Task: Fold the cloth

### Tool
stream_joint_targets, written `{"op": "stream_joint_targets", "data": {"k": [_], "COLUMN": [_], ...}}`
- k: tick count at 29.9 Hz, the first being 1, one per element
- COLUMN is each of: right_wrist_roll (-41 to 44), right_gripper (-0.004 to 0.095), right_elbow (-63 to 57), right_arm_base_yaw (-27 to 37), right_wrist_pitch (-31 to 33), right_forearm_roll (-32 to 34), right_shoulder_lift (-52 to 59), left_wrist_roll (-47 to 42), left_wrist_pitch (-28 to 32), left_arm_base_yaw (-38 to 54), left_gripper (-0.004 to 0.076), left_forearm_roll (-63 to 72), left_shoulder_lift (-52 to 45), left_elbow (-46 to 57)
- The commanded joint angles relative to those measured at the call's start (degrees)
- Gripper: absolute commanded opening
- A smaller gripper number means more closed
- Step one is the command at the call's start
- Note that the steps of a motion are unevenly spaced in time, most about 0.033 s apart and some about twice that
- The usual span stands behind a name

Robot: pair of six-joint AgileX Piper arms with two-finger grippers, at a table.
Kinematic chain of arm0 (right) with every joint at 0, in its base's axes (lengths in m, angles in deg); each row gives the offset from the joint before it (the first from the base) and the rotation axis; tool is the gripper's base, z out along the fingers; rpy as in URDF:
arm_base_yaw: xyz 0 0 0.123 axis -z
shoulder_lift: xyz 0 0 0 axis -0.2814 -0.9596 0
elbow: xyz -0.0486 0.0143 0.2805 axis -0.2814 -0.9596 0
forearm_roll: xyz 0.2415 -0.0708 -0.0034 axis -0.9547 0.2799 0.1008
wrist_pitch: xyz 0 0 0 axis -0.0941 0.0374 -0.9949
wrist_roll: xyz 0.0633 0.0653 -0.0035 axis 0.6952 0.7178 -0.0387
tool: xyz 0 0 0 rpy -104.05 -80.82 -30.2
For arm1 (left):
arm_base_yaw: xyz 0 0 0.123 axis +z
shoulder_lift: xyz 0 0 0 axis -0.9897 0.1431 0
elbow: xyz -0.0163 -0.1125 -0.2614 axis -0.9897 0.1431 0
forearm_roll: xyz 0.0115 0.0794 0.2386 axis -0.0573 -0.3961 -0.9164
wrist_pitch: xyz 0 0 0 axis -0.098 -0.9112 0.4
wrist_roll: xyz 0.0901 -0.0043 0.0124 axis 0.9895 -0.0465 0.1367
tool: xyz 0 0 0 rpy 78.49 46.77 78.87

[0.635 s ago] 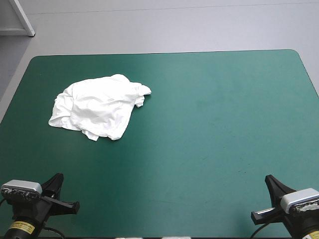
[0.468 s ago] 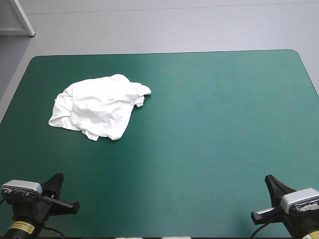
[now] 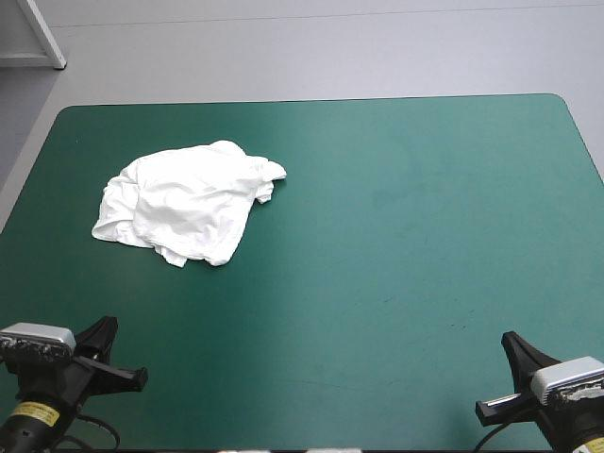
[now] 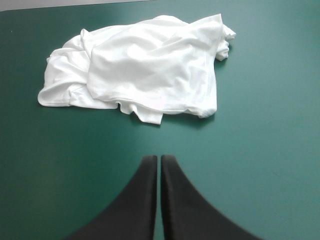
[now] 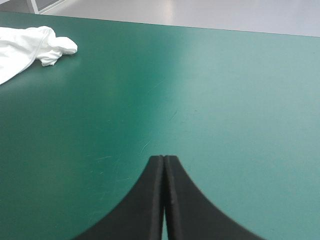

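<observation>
While left gripper sits closed | T-shirt crumpled ahead, apart

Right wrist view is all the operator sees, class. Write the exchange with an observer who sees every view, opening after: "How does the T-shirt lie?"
Observer: The T-shirt is a crumpled heap, not spread flat.
Operator: Whereabouts?
Observer: On the teal-green cover's left half, toward the far edge.
Operator: And the left claw?
Observer: The left claw is shut, pointing at the heap, not touching it.
</observation>
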Motion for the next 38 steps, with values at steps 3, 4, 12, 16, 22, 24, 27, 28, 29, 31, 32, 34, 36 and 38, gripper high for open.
{"op": "stream_joint_targets", "data": {"k": [3,4,12,16,22,24,27,28,29,31,32,34,36,38], "right_wrist_roll": [-0.2,-0.2,-0.2,-0.2,-0.2,-0.2,-0.2,-0.2,-0.2,-0.2,-0.2,-0.2,-0.2,-0.2], "right_gripper": [-0.0017,-0.0017,-0.0018,-0.0017,-0.0018,-0.0017,-0.0017,-0.0017,-0.0017,-0.0017,-0.0017,-0.0017,-0.0017,-0.0017], "right_elbow": [1.8,1.8,1.8,1.8,1.8,1.8,1.8,1.8,1.8,1.8,1.8,1.8,1.8,1.8], "right_arm_base_yaw": [-0.1,-0.1,-0.1,-0.1,-0.1,-0.1,-0.1,-0.1,-0.1,-0.1,-0.1,-0.1,-0.1,-0.1], "right_wrist_pitch": [-4.2,-4.2,-4.2,-4.2,-4.2,-4.2,-4.2,-4.2,-4.2,-4.2,-4.2,-4.2,-4.2,-4.2], "right_forearm_roll": [-0.5,-0.5,-0.5,-0.5,-0.5,-0.5,-0.5,-0.5,-0.5,-0.5,-0.5,-0.5,-0.5,-0.5], "right_shoulder_lift": [-1.1,-1.1,-1.1,-1.1,-1.1,-1.1,-1.1,-1.1,-1.1,-1.1,-1.1,-1.1,-1.1,-1.1], "left_wrist_roll": [-0.2,-0.2,-0.2,2.0,3.4,3.4,3.0,3.0,2.8,1.7,1.4,1.1,1.8,1.9], "left_wrist_pitch": [4.3,4.3,0.1,-4.9,-5.8,-5.9,-6.8,-7.3,-7.7,-8.0,-8.3,-8.7,-8.8,-8.7], "left_arm_base_yaw": [-0.4,-0.4,-0.4,-0.4,-0.4,-0.4,-0.4,-0.4,-0.4,0.3,0.7,2.0,3.1,4.0], "left_gripper": [0.0147,0.0188,0.0443,0.0443,0.0443,0.0443,0.0443,0.0443,0.0443,0.0443,0.0443,0.0443,0.0442,0.0442], "left_forearm_roll": [0.7,1.1,8.3,6.9,6.2,4.8,2.3,1.8,1.4,0.9,1.1,4.0,7.4,8.6], "left_shoulder_lift": [12.3,14.7,34.1,45.6,61.8,66.7,73.4,75.1,77.3,81.2,83.2,87.2,90.7,93.6], "left_elbow": [-9.5,-11.2,-24.9,-32.6,-45.1,-49.7,-56.1,-57.7,-59.5,-62.3,-63.8,-66.3,-67.8,-69.4]}}
